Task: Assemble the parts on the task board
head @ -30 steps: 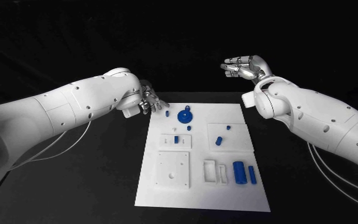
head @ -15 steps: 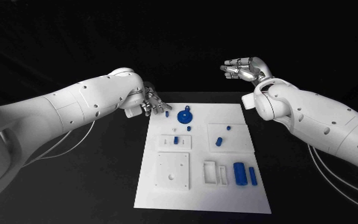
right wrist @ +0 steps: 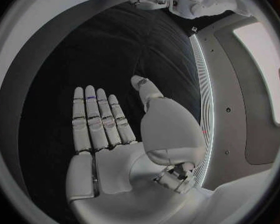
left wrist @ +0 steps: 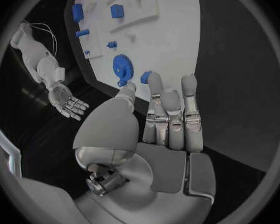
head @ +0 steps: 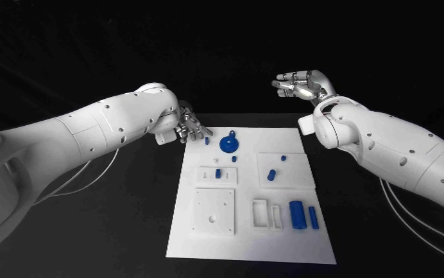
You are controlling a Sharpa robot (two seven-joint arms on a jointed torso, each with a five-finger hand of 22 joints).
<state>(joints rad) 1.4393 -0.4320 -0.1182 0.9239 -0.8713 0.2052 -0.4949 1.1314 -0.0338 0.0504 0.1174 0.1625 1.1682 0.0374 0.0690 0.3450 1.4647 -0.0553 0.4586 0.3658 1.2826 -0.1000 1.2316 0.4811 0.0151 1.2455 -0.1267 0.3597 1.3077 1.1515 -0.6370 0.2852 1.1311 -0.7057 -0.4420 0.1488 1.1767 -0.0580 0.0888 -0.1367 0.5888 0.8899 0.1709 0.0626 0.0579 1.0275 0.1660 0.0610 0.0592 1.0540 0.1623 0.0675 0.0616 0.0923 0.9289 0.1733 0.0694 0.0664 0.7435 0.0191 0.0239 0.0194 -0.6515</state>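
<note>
The white task board (head: 248, 233) lies in the middle of the black table. A blue gear (head: 230, 143) and a small blue peg (head: 205, 140) sit near its far left corner. My left hand (head: 188, 126) hovers at that corner with nothing in it. In the left wrist view its fingers (left wrist: 171, 114) are bent, their tips just short of the gear (left wrist: 122, 69) and the peg (left wrist: 145, 76). My right hand (head: 299, 85) is raised beyond the board's far right corner, well off the parts. Its fingers (right wrist: 96, 119) lie flat and hold nothing.
More blue parts lie on the board: a short peg (head: 218, 173) in a small white plate, a slanted piece (head: 272, 175), a thick cylinder (head: 297, 214) and a thin one (head: 313, 217). A white square plate (head: 215, 210) and a white frame (head: 265, 214) lie nearer me.
My left arm has edged slightly toward the board's far left corner. The right hand has barely moved, and no part has shifted.
</note>
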